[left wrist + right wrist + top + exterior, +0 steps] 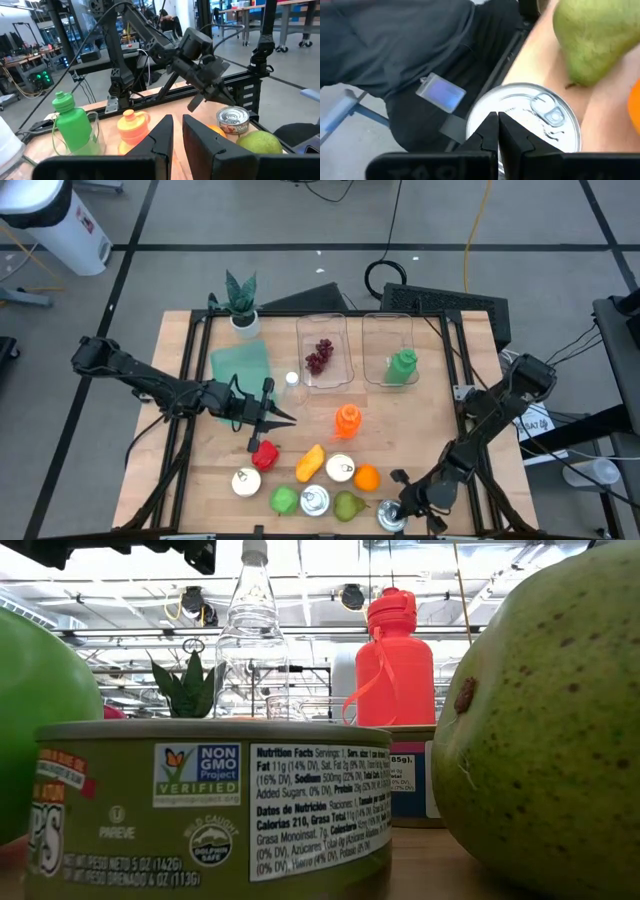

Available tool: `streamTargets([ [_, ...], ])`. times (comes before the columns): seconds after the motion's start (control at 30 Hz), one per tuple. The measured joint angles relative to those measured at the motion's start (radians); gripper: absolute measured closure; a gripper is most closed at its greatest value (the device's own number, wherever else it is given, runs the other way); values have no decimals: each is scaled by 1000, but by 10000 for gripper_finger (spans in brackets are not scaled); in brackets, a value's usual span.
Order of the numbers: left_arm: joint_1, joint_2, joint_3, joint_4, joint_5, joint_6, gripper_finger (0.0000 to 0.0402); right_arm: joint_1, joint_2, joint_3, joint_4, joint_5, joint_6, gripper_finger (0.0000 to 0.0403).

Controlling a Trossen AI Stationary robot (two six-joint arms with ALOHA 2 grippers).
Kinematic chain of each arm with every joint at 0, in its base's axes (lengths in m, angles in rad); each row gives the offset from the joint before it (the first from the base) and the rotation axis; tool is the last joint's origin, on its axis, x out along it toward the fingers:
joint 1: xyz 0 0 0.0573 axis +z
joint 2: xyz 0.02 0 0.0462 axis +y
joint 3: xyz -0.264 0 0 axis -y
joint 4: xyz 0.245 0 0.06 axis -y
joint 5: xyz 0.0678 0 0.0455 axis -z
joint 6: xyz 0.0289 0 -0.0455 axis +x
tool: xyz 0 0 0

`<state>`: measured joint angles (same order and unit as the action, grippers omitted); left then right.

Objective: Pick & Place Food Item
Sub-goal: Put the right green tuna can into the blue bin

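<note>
One glossy red pepper (pixel 265 454), lying flat.

A: What do the arms look like from overhead?

B: Both are dark, nearly black, built of slim jointed links with rounded housings at the joints. The left arm (pixel 150 383) crosses the left half of the frame, thin black cables looping along it; the right arm (pixel 480 430) fills the lower right.

A: And the claws?

B: The left claw (pixel 177 137) has two flat, matte black fingers (pixel 160 137) with angled edges. The right claw (pixel 498 131) has the same dark wedge-shaped fingers (pixel 487 132) on a black crossbar.
</note>
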<state>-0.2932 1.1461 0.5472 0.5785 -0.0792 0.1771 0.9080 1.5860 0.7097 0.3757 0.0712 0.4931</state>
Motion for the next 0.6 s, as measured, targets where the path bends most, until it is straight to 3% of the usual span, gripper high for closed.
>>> streamTargets([
  [0.37,0,0,0,1,-1,0,350,-43,18,3,-187,7,144,403],
  [0.6,0,0,0,2,-1,1,350,-45,18,2,-163,4,127,403],
])
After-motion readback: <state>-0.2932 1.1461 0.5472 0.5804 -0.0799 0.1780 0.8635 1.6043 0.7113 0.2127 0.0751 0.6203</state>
